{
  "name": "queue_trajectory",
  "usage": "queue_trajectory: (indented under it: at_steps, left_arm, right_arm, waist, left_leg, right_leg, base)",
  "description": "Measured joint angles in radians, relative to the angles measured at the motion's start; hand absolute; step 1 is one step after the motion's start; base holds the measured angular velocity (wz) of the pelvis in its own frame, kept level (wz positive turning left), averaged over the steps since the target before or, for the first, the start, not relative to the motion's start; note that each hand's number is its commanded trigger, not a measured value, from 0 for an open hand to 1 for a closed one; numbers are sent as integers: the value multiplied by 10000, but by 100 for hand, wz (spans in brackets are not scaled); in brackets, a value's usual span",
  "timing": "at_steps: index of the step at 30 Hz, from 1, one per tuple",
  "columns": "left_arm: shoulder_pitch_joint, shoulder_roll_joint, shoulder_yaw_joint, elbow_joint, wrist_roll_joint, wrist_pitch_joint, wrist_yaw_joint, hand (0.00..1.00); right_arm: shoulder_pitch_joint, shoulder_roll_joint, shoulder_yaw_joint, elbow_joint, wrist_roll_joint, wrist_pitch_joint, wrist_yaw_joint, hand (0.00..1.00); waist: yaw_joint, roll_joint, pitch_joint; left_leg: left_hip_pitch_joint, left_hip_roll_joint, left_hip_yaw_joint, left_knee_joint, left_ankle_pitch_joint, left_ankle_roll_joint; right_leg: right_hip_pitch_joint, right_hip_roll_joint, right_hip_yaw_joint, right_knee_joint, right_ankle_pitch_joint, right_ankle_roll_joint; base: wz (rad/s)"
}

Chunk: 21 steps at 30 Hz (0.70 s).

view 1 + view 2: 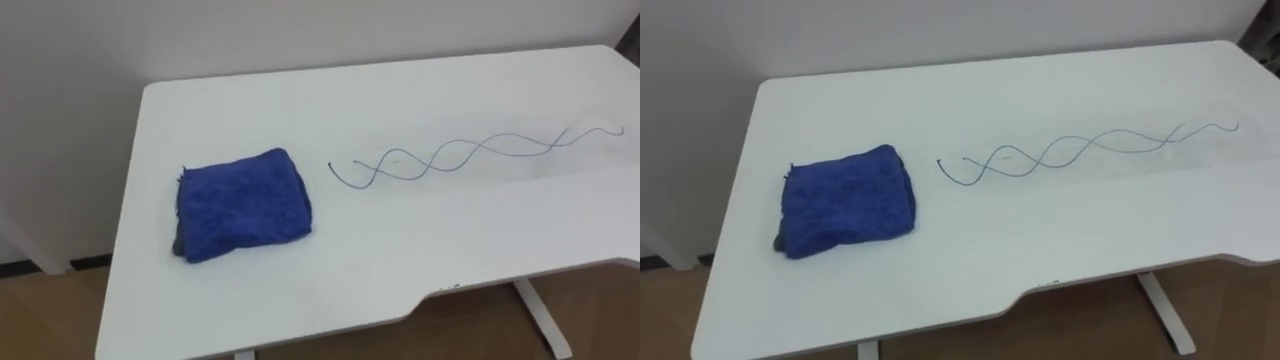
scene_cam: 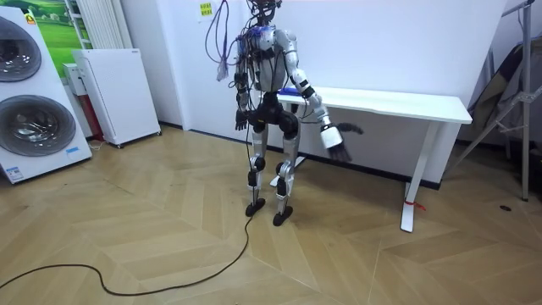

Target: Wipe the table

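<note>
While folded on the table [image 1: 450, 240], blue cloth [image 1: 243, 203] well apart from the right hand [image 2: 335, 138], fingers loosely spread.

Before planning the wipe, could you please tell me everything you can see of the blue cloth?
The blue cloth is deep blue with a fluffy, towel-like texture. It is folded into a thick, roughly square pad and lies flat on the left part of the white table, set in from its edges. A dark bit peeks out at its near left corner. Nothing rests on it. The wavy pen line begins just to its right, without touching it.
</note>
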Motion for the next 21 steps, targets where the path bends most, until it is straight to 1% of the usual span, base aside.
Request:
queue_trajectory:
  at_steps: [1,2,3,5,6,7,8,9,10,11,12,14,15,16,17,18,19,20,21]
  left_arm:
    - [-60,49,-248,3,-66,-55,-1,0]
    - [-70,56,-339,-4,-56,-122,-1,0]
    - [-60,61,-378,-7,-49,-166,-1,0]
    - [-94,111,-473,-78,-43,-262,0,0]
    - [-91,130,-502,-78,-40,-261,3,0]
    - [-51,189,-609,-57,-37,-253,9,0]
    - [-7,211,-691,-54,-39,-253,9,0]
    - [38,211,-714,-54,-41,-259,9,0]
    - [119,210,-775,-106,-40,-288,6,0]
    - [252,211,-877,-320,-25,-298,4,0]
    - [357,206,-916,-415,-26,-303,3,0]
    - [509,206,-955,-539,-25,-331,-4,0]
    - [545,206,-960,-625,-19,-337,-5,0]
    - [571,206,-968,-767,-14,-369,-7,0]
    - [581,209,-984,-805,-14,-421,-7,0]
    - [574,209,-989,-805,-12,-422,-6,0]
    - [532,218,-1086,-805,24,-424,-5,0]
    - [525,221,-1233,-803,80,-427,-5,0]
    - [510,223,-1327,-803,81,-430,-5,0]
  right_arm:
    - [-201,-49,227,-436,-502,-58,-247,0]
    - [-298,-52,497,-964,-1132,-121,-519,0]
    - [-304,-52,582,-1228,-1415,-158,-635,0]
    - [-406,-76,838,-2289,-2616,-254,-1194,0]
    - [-445,-98,1003,-2534,-2908,-299,-1321,0]
    - [-601,-122,1374,-3010,-3511,-352,-1514,0]
    - [-729,-133,1679,-3464,-3993,-424,-1568,0]
    - [-753,-134,1774,-3688,-4273,-459,-1568,0]
    - [-757,-134,1969,-4221,-4888,-465,-1568,0]
    - [-756,-137,2260,-4944,-5520,-465,-1524,0]
    - [-752,-147,2430,-5326,-5832,-473,-1513,0]
    - [-750,-165,2858,-6730,-6721,-603,-1375,0]
    - [-754,-165,2923,-7016,-6941,-662,-1333,0]
    - [-755,-191,3014,-7491,-7319,-802,-1263,0]
    - [-785,-283,3238,-7822,-7622,-814,-1209,0]
    - [-823,-317,3376,-7922,-7871,-815,-1183,0]
    - [-909,-343,3676,-8115,-8358,-815,-1087,0]
    - [-976,-387,3993,-8275,-8766,-819,-999,0]
    - [-1025,-415,4156,-8306,-8896,-834,-968,0]
  waist:
    - [25,-51,2]
    - [116,-102,2]
    - [217,-128,-6]
    - [524,-156,-27]
    - [580,-153,-23]
    - [656,-180,3]
    - [713,-200,3]
    - [739,-219,1]
    - [844,-234,-3]
    - [862,-232,2]
    - [865,-227,4]
    - [932,-194,-3]
    - [959,-194,-3]
    - [1048,-204,-6]
    - [1142,-206,-4]
    - [1153,-211,-3]
    - [1156,-227,-7]
    - [1165,-239,1]
    - [1205,-238,2]
  left_leg:
    - [-57,-2,-19,9,1,1]
    - [-84,-6,-32,9,1,1]
    - [-99,-6,-32,11,1,1]
    - [-200,-5,-31,29,1,1]
    - [-210,0,-32,28,1,2]
    - [-210,7,-40,27,1,2]
    - [-204,14,-112,27,2,2]
    - [-197,14,-146,26,2,2]
    - [-195,22,-146,27,1,2]
    - [-206,28,-152,25,2,2]
    - [-212,29,-165,25,2,2]
    - [-214,44,-209,5,2,1]
    - [-214,50,-218,0,2,1]
    - [-231,55,-295,-13,2,0]
    - [-220,58,-414,-56,3,0]
    - [-224,57,-512,-75,3,-1]
    - [-227,55,-652,-102,3,-1]
    - [-221,48,-738,-104,3,-1]
    - [-210,46,-739,-104,3,-1]
  right_leg:
    - [-53,-1,-3,-11,23,11]
    - [-77,-2,-9,-12,25,13]
    - [-95,-2,-4,-8,25,14]
    - [-184,-9,-23,9,40,14]
    - [-190,-4,-26,8,56,11]
    - [-199,4,-47,13,59,8]
    - [-180,3,-168,-6,66,5]
    - [-163,7,-183,-18,70,6]
    - [-153,7,-237,-19,71,5]
    - [-160,5,-295,-25,71,6]
    - [-159,-3,-365,-33,71,6]
    - [-147,-28,-742,-38,71,5]
    - [-145,-26,-737,-39,71,5]
    - [-105,-18,-739,-33,72,4]
    - [-69,-8,-743,-40,72,3]
    - [-51,-10,-762,-44,72,3]
    - [-25,-11,-880,-47,72,3]
    - [2,-19,-996,-56,72,3]
    - [8,-21,-1002,-59,73,3]
  base:
    - [0]
    - [0]
    - [0]
    - [0]
    - [0]
    - [0]
    - [0]
    - [5]
    - [7]
    - [5]
    - [0]
    - [2]
    - [8]
    - [8]
    - [11]
    - [14]
    - [22]
    - [21]
    - [12]
